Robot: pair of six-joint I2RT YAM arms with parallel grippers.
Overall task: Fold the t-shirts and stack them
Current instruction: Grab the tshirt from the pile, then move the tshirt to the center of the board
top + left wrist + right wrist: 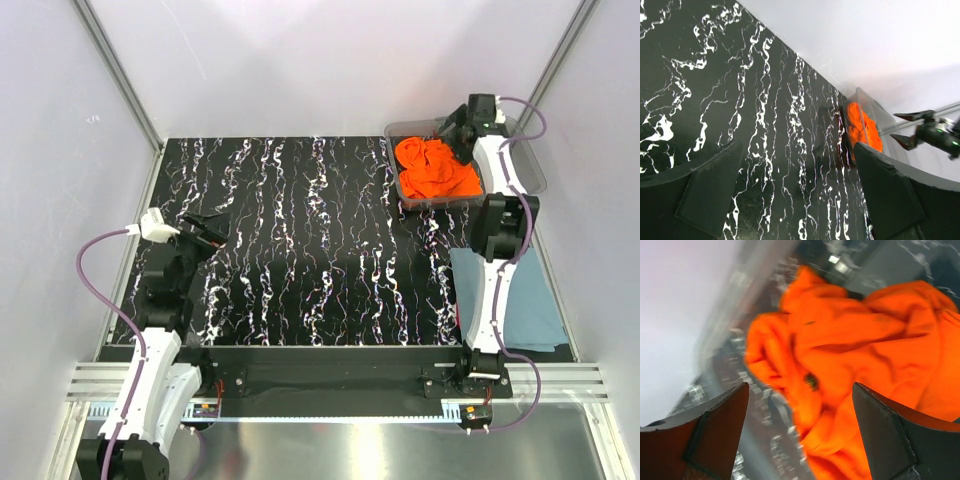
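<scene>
Left gripper (207, 228), nine o'clock: fingers wide, empty | right gripper (800, 390), one o'clock: wide, over orange t-shirt (435, 168) in bin (530, 168)

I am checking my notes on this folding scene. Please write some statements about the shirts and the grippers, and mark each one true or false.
1. The orange t-shirt lies crumpled inside the clear bin. True.
2. The blue-grey t-shirt is in the bin too. False: it lies spread out beside the right arm, outside the bin.
3. The right gripper is shut on the orange t-shirt. False: it is open, over the shirt.
4. The left gripper is open and holds nothing. True.
</scene>
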